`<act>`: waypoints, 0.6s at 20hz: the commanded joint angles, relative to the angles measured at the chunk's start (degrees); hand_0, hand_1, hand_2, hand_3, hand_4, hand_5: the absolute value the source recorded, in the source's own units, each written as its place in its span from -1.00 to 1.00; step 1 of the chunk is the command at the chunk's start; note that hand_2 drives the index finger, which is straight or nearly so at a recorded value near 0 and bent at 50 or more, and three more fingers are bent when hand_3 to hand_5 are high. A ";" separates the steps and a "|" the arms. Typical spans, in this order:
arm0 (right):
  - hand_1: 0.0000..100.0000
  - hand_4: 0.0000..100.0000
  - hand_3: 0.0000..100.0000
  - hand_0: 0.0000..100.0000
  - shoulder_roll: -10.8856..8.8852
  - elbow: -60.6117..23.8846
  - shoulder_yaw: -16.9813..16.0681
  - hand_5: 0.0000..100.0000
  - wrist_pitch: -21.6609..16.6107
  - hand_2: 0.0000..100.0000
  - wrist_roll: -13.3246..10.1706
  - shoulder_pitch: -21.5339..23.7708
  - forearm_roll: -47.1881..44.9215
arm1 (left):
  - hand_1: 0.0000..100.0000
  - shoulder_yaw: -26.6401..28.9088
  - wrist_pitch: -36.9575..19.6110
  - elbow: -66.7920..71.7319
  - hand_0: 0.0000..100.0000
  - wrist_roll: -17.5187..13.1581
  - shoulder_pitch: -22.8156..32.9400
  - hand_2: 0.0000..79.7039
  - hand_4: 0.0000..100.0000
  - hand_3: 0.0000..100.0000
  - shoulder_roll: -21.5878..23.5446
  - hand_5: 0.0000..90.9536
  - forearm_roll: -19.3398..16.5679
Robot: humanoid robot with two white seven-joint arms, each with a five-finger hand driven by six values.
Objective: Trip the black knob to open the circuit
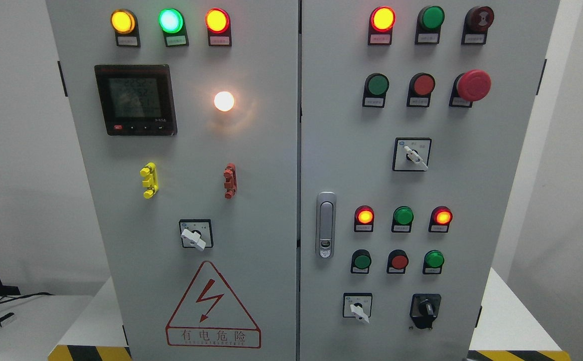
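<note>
Nothing started yet, by the look of it. Black knob sits low on the right door of the cabinet, bottom row, far right of that row, on its black base plate. Handle appears to point roughly upward; whether that is the on or the off position can't be read from here. No arm, no hand anywhere in shot, left or right, so no contact w/ the knob, and how far the fingers are open can't be told at all.

Just left of the knob: white-handled selector switch, same row, close by but apart. Easy one to grab by mistake, judging by how near it sits. Above: row of three small pushbuttons, green, red, green, then three pilot lamps w/ the left lamp and right lamp lit red-orange, middle one dark green.

Top of the panel still live: lamps glowing on both doors, white lamp bright on the left door, meter display lit. Suggests circuit closed, though only a guess from the lights. Red mushroom e-stop up right, well clear of the target. Door latch near the centre seam, mid-height.

Left to do, as a judgement: whole job. Bring a hand in low right, get fingers round the black handle, turn it to trip. Approach likely best from the right side, since the knob is near the cabinet's right edge.
</note>
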 commanded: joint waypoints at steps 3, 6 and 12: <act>0.57 1.00 0.86 -0.27 -0.25 2.37 0.10 1.00 0.22 -0.17 0.85 -1.81 -0.13 | -0.22 0.00 -0.01 0.00 -0.76 0.03 0.00 -1.00 -1.00 -1.00 0.05 -1.00 0.26; 0.56 1.00 0.88 -0.26 -0.16 3.25 0.01 1.00 0.22 -0.16 0.93 -3.04 -0.13 | -0.22 0.00 -0.01 0.00 -0.76 0.03 0.00 -1.00 -1.00 -1.00 0.05 -1.00 0.26; 0.55 1.00 0.89 -0.23 -0.34 4.75 0.45 1.00 1.63 -0.14 1.02 -5.41 -2.59 | -0.22 0.00 -0.01 0.00 -0.76 0.03 0.00 -1.00 -1.00 -1.00 -0.04 -1.00 0.26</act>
